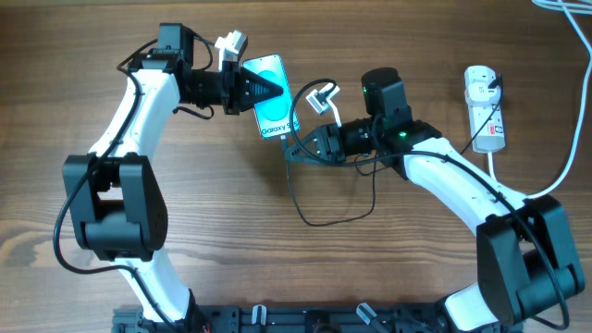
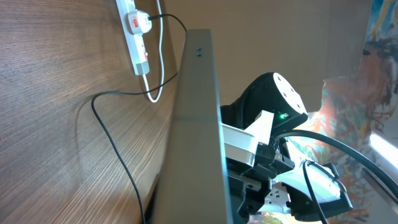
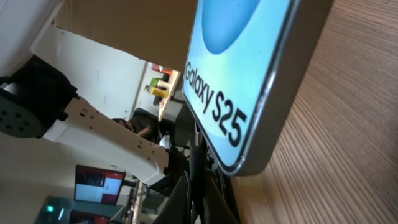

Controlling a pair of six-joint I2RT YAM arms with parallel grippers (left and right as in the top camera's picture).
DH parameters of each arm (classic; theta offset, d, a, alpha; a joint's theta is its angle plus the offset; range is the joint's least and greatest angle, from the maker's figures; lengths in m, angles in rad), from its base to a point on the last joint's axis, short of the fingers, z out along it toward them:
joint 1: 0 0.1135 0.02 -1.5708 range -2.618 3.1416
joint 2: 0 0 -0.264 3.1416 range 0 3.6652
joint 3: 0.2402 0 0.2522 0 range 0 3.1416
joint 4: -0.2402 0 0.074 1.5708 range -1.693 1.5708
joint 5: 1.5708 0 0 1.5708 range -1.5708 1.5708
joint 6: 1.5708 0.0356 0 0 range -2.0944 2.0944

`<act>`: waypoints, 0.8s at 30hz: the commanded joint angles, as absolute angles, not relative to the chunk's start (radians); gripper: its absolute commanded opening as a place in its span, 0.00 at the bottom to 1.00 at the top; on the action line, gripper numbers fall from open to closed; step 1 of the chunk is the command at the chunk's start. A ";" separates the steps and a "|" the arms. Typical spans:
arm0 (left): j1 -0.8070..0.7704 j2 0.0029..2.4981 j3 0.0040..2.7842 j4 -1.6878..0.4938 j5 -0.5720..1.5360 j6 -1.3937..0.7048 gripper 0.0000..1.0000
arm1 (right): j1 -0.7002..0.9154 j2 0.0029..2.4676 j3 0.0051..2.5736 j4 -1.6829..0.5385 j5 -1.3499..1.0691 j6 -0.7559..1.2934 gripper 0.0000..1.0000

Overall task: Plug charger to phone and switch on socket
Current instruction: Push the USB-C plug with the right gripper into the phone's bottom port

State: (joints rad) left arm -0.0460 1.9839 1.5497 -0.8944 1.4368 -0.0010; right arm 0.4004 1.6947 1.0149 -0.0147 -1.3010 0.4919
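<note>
Currently: wood worktop [image 1: 231, 240], both arms come in from the near edge and meet close to the middle of the far edge. White power strip [image 1: 485, 111] lies by the right edge near the far right corner. A white plug is seated in its far end, and its white lead curves along the right edge. Phone [image 1: 277, 116] is left of centre near the far edge, screen up and lit, "Galaxy S25" end toward the near edge. Left hand [image 1: 271, 91] is clenched across it from the left. The phone is held clear of the worktop. Black charger cable [image 1: 314, 220] loops on the centre of the worktop. Right hand [image 1: 296, 146] is at the phone's near end, clamped on the cable's tip right at the phone's end edge. Can't tell whether the tip is inserted.
</note>
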 commanded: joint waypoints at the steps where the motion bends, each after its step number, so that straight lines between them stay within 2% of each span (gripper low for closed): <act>1: -0.048 1.961 1.563 -0.896 1.473 0.019 0.04 | 0.400 1.704 1.007 -0.017 -1.310 0.471 0.04; 24: -0.070 1.961 1.563 -0.895 1.484 0.053 0.04 | 0.400 1.704 1.008 -0.015 -1.304 0.471 0.04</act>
